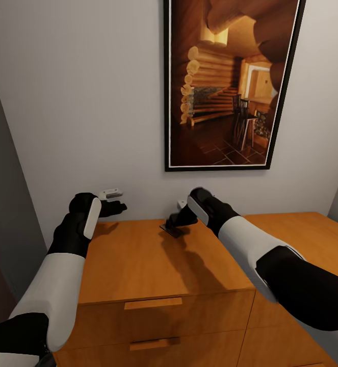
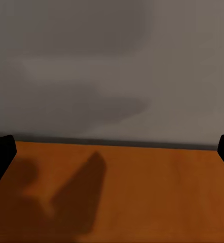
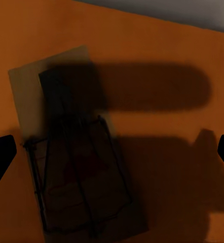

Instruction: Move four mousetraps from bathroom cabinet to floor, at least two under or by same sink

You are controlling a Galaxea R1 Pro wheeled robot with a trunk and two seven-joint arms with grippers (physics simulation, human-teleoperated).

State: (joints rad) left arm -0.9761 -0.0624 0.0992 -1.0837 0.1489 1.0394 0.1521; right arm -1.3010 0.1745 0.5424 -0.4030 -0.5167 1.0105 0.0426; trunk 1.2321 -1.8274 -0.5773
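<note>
Walls of plain pale grey closed in the corner, with a framed picture of a log-cabin interior hanging above the cabinet. Its orange-brown top carried the work; two drawer fronts with bar handles were shut, so nothing of their contents could be seen.

Both arms reached over that top. The right gripper hovered just above a single mousetrap lying flat near the back edge, and was clearly the nearer of the two. In the right wrist view the mousetrap sat off to one side of the line between the fingers rather than centred, its long axis running roughly along the camera's line of sight and slightly skewed. The black fingertips stood spread wide at the frame edges and held nothing.

The left gripper hung over bare wood by the wall, also spread wide and empty. A small white-grey piece just above its fingers was part of the gripper itself.

The coming grasp probably called for a small sideways shift to centre the trap.
</note>
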